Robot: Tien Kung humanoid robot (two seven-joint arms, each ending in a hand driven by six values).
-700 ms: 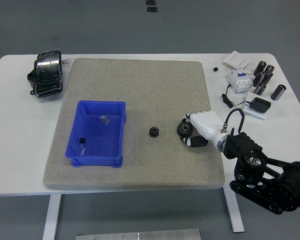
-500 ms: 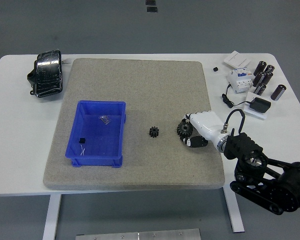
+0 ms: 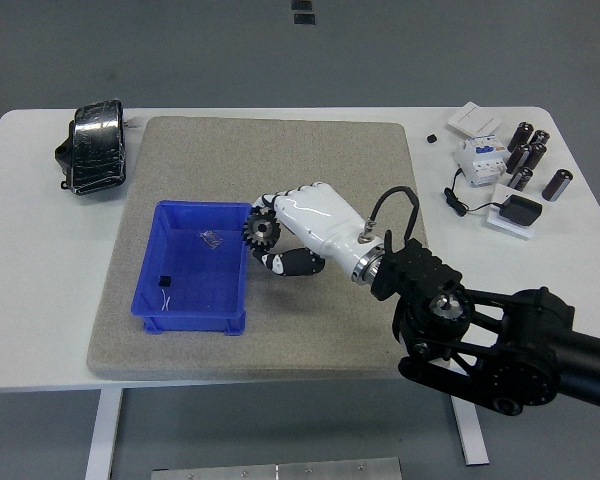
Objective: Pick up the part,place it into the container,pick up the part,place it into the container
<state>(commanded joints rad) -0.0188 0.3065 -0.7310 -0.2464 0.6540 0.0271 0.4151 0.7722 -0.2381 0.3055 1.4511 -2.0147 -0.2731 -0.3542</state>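
My right hand (image 3: pixel 264 242), white with black finger joints, reaches in from the lower right and is shut on a large black gear (image 3: pixel 261 231). The gear hangs at the right rim of the blue container (image 3: pixel 202 207), near its far right corner. In the container lie a small black cube (image 3: pixel 163 281) and a small clear bag (image 3: pixel 211 238). The small black gear seen earlier on the mat is hidden behind my hand. No left arm shows.
A grey mat (image 3: pixel 280 150) covers the table's middle. A black wrapped bundle (image 3: pixel 93 147) lies at the far left. At the far right are several dark cylinders (image 3: pixel 528 155), a white breaker (image 3: pixel 478 155), a black adapter with cable (image 3: pixel 520 211) and a white box (image 3: pixel 475 118).
My right hand has lifted the large gear from the mat's right side and carried it left to the container's right rim. The small gear is now covered by the hand.
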